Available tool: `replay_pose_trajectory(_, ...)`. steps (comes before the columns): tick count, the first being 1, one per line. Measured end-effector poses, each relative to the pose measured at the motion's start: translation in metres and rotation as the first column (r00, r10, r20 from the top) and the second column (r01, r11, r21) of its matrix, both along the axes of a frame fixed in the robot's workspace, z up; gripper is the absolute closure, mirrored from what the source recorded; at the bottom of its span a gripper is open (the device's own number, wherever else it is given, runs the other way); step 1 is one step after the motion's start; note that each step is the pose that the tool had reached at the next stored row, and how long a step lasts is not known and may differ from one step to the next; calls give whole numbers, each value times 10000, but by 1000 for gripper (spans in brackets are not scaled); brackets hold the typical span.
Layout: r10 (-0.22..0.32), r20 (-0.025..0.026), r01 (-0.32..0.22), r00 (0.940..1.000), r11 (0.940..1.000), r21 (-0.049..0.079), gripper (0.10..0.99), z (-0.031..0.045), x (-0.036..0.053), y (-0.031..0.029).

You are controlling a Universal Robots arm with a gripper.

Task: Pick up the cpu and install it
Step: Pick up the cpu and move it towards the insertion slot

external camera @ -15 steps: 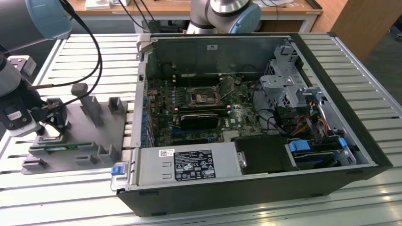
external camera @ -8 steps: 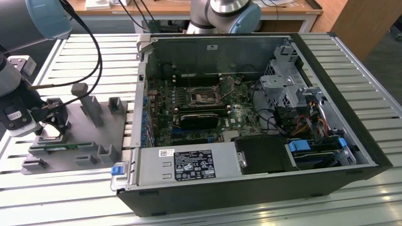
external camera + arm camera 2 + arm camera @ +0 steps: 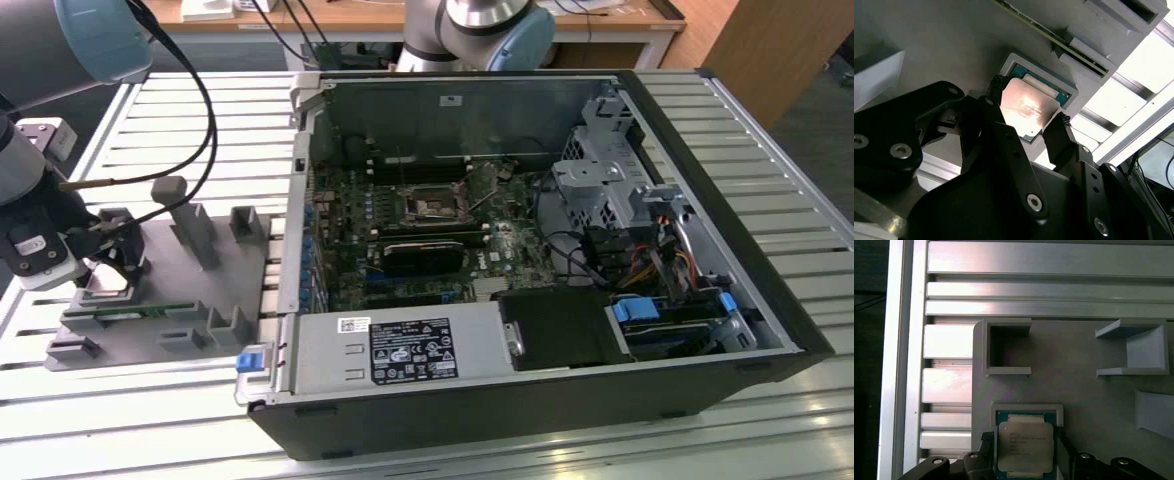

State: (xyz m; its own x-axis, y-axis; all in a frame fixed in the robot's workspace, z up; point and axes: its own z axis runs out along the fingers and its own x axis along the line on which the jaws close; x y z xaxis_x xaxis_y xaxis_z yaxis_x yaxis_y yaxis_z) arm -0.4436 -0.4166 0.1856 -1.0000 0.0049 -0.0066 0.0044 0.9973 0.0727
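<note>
Slatted aluminium bench [image 3: 240, 120], grey tray [image 3: 200, 290] placed at its edge on the exterior view's left, cpu [image 3: 1025, 446] seated in tray, straddled by released gripper [image 3: 1029, 101], computer case [image 3: 534, 250] alongside.

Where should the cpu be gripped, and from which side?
By two opposite edges, coming straight down from above. The cpu lies flat, metal top up, in a shallow pocket of the grey holder, so probably only its edges offer purchase.
</note>
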Motion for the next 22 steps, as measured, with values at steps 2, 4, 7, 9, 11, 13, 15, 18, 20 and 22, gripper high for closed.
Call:
replay_pose_trajectory(2,0,0,0,10000,10000,0,482,0,0,0)
replay_pose_trajectory(4,0,0,0,10000,10000,0,482,0,0,0)
replay_pose_trajectory(7,0,-1,0,10000,10000,0,498,0,-1,0)
replay_pose_trajectory(9,0,-1,0,10000,10000,-1,498,0,-1,0)
replay_pose_trajectory(11,0,-1,0,10000,10000,-1,557,0,-1,0)
replay_pose_trajectory(13,0,-1,0,10000,10000,-1,557,0,-1,0)
replay_pose_trajectory(15,0,2,0,10000,10000,2,557,1,0,0)
replay_pose_trajectory(18,0,0,0,10000,10000,0,557,24,-1,0)
replay_pose_trajectory(20,-1,-1,1,10000,10000,0,557,54,-1,0)
replay_pose_trajectory(22,-1,0,1,10000,10000,0,557,88,-1,0)
